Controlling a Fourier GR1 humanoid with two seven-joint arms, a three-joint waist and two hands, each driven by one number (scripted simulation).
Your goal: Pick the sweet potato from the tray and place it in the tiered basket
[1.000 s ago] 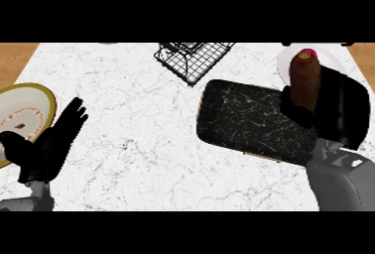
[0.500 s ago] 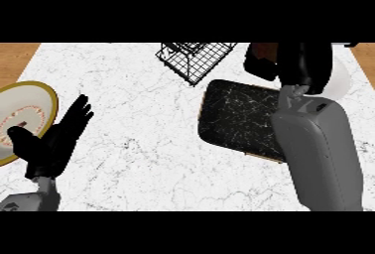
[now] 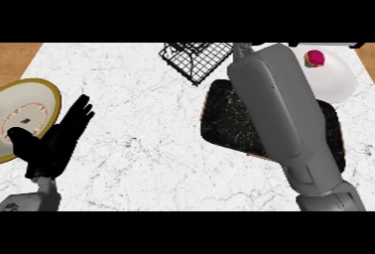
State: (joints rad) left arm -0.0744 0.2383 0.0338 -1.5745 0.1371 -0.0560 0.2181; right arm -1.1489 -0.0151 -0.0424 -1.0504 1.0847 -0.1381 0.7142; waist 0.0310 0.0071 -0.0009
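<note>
**Right arm over tray, at the basket**

Head view: the right forearm (image 3: 282, 114) lay across the dark tray (image 3: 223, 124), its end beside the wire basket (image 3: 192, 59). The right hand was cut off by the top edge, so its state could not be told. The sweet potato could not be seen. The left hand (image 3: 55, 141) rested at the left with fingers straight, by a plate (image 3: 36, 99).

Behind tray (image 3: 227, 124): tiered basket (image 3: 196, 62); far left: plate (image 3: 29, 116), left hand (image 3: 55, 141) at its edge; right forearm (image 3: 285, 114) across tray.
</note>
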